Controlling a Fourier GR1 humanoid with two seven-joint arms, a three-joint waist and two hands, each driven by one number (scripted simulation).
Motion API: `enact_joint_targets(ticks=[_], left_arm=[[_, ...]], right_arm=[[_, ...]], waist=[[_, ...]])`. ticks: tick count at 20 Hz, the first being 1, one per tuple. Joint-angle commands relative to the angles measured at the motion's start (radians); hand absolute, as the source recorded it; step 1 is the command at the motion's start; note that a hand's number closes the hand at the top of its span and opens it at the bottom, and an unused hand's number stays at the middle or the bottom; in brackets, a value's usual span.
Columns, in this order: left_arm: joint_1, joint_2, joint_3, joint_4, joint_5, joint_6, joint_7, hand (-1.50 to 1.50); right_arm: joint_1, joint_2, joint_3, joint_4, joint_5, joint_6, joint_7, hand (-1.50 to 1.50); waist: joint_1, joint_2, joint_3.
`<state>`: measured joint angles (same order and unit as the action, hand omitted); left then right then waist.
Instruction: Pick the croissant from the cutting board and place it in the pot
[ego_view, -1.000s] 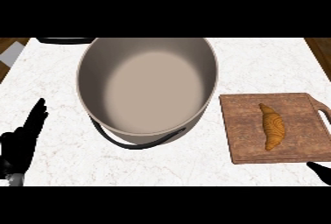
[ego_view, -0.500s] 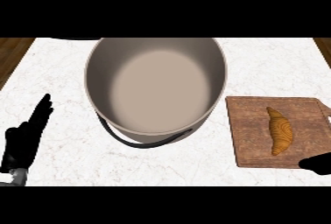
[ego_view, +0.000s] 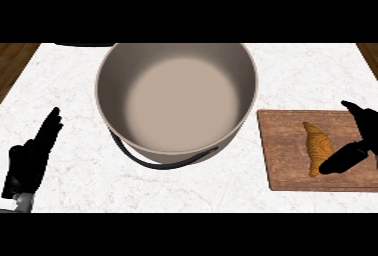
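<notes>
right hand (ego_view: 353, 150) now beside golden croissant (ego_view: 317, 148)

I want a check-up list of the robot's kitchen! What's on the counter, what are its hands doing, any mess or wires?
Surface: white marble counter, wood floor at the top corners.
Job's things: croissant lies on the board, not in the pot; pot holds nothing, its dark handle faces the robot.
Clutter: dark object at the top edge, cut off, cannot tell what.
Robot hands: left robot hand resting open at the left edge, fingers up; right robot hand open over the board, beside the croissant, not holding it.
Cables: nothing seen.
Surroundings: nothing else seen.
</notes>
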<state>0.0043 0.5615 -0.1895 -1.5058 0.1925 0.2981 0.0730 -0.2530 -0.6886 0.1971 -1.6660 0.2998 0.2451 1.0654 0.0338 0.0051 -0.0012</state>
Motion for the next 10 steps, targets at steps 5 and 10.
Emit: enact_joint_targets(ticks=[5,10], left_arm=[[0.003,-0.041,0.021,0.047,-0.019,-0.008,-0.019,0.0],[0.024,-0.027,0.039,0.008,-0.02,-0.036,-0.008,0.0]], right_arm=[[-0.148,0.083,0.083,0.176,0.028,0.108,0.143,-1.5],[-0.178,0.108,0.089,0.264,0.049,0.125,0.137,-1.5]], waist=[[-0.018,-0.002,0.0],[-0.022,-0.005,0.001]])
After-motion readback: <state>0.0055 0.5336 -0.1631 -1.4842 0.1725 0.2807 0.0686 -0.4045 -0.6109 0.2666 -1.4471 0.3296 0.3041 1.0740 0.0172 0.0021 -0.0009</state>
